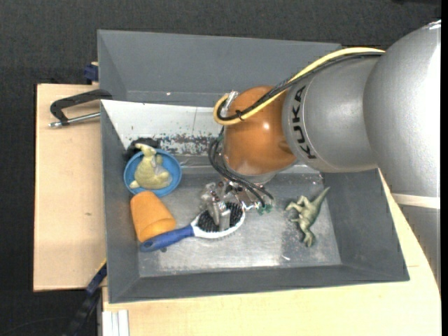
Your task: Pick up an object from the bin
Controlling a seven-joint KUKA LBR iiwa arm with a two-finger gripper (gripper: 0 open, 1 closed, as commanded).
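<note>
My gripper (218,208) hangs low in the middle of the bin, right over the white bristled head of a hairbrush (210,226) with a blue handle that runs down to the left. Its metal fingers reach into the bristles. A green toy dinosaur (305,215) lies just to the right of the gripper. To the left, an orange cup (151,215) lies on its side beside the brush handle.
A blue dish with a yellowish figure (152,171) sits at the bin's left back. The arm with its orange cover and cables comes in from the right and hides the bin's middle back.
</note>
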